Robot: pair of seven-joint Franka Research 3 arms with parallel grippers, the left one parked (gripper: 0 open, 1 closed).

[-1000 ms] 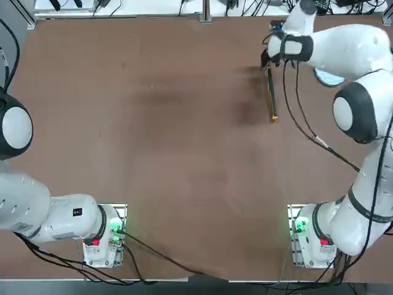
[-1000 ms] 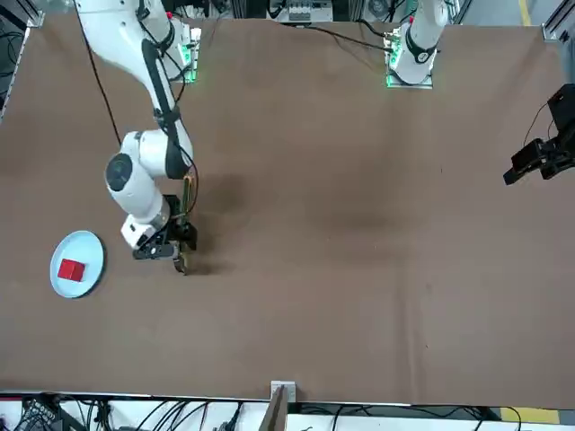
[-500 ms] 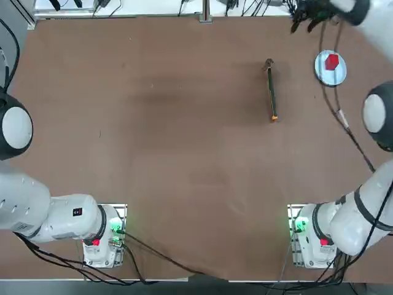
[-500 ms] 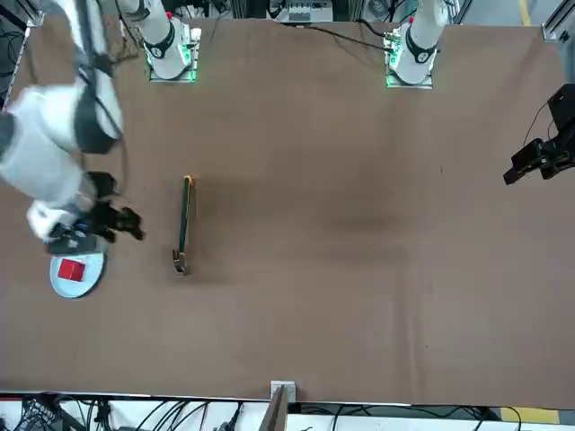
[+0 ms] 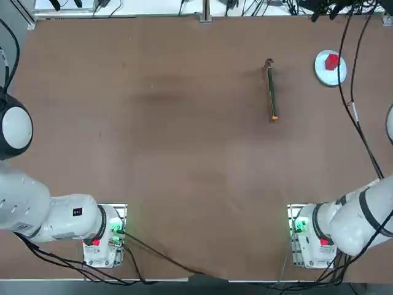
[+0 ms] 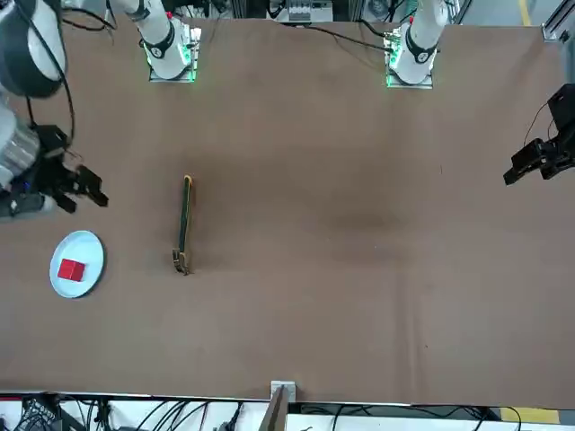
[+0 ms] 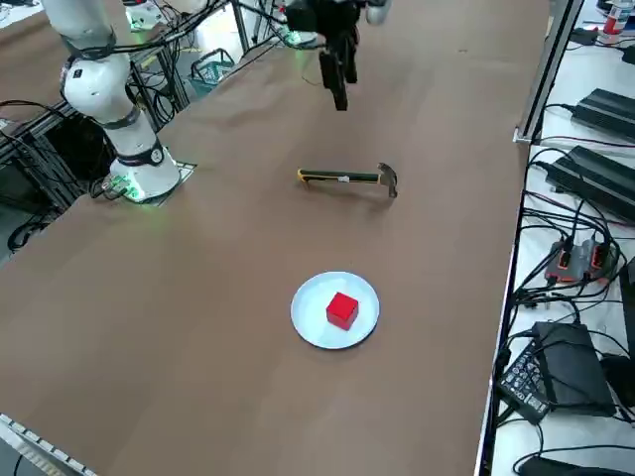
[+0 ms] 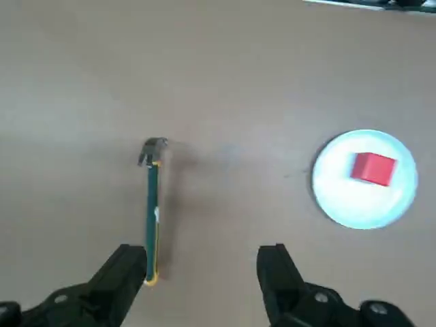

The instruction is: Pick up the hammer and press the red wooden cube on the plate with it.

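The hammer (image 5: 271, 91) lies flat on the brown table, its dark head toward the far edge and its orange end toward the robot; it also shows as the hammer (image 7: 342, 178). To its right sits the plate (image 5: 322, 69) with the red wooden cube (image 5: 332, 61) on it. My right gripper (image 8: 204, 272) hangs high above the table, open and empty, and looks down on the hammer (image 8: 151, 204), the plate (image 8: 340, 197) and the cube (image 8: 374, 167). From the front, the gripper (image 6: 79, 190) is over the table beside the plate (image 6: 90, 256).
The right arm's cable (image 5: 353, 110) hangs over the table's right part. Arm bases with green lights (image 5: 301, 226) stand at the near edge. Power supplies and cables (image 7: 585, 178) lie beyond the far table edge. Broad bare tabletop spreads to the left of the hammer.
My right gripper was down at the hammer's head a second ago; it has risen and swung toward the plate side. The hammer stayed flat where it lay.
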